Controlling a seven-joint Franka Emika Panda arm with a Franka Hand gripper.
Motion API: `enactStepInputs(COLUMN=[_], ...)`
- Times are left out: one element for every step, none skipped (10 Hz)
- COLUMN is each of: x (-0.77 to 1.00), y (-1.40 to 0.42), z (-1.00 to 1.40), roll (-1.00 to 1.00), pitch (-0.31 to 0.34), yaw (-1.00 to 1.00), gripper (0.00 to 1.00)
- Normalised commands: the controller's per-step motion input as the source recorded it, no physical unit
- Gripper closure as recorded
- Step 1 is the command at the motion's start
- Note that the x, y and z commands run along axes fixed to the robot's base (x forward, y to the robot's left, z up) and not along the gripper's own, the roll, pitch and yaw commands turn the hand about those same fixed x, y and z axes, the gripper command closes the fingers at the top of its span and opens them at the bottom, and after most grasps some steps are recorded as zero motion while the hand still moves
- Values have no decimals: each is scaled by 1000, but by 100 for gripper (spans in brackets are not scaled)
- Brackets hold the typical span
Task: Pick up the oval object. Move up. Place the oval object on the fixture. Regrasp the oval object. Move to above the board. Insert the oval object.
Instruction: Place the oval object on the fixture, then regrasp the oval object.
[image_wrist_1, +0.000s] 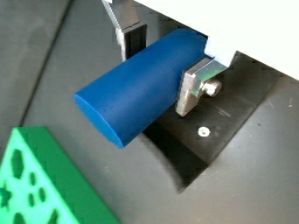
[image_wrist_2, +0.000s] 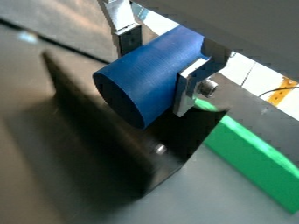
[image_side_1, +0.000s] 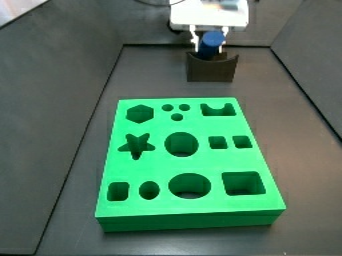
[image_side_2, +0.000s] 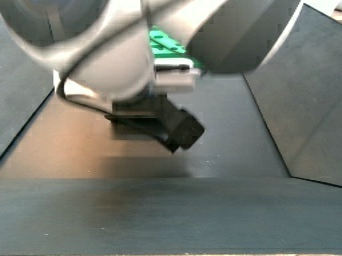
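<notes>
The blue peg (image_wrist_1: 138, 87) lies on its side between the two silver fingers (image_wrist_1: 194, 83) of the gripper (image_wrist_1: 158, 61), which is clamped on it across its rounded body; in both wrist views one oval end face points out toward the camera, and a finger plate with a bolt presses against the peg's flank (image_wrist_2: 146, 77). In a side view the peg (image_side_1: 210, 41) shows as a small blue spot directly over the fixture (image_side_1: 211, 66), at or just above its notched top; whether it touches the notch cannot be told from there. In a wrist view the dark fixture (image_wrist_2: 128, 131) stands right under the peg, and its flat base plate (image_wrist_1: 222, 131) spreads out below.

The gripper (image_side_1: 209, 30) hangs straight above the fixture, at the far end of the dark tabletop (image_side_1: 67, 150). The green board (image_side_1: 187, 160) lies flat on the near side of the fixture, well apart from it, its shaped holes all open. A corner of the board (image_wrist_1: 41, 184) shows beside the fixture in both wrist views (image_wrist_2: 251, 157). In the remaining side view the arm (image_side_2: 147, 50) fills the upper part of the picture, with the fixture (image_side_2: 167, 120) dark beneath it.
</notes>
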Motion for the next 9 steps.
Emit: enactStepInputs(x=[184,148,115,90,0,0,0,-5,-28], y=[115,92,124,117,-500,0,0,0,-5], z=[-944,-719,-615,-614,-167,0,1000,1000,1000], roll=[-177,-159,-129,-122,0,0,56,58,70], pitch=[2,4,-1,-4,0,0,59,63,73], yaw=[-91,-76,-61,-52,0,0,8,12,9], gripper=[100,100,100,100,100,0,0,0,0])
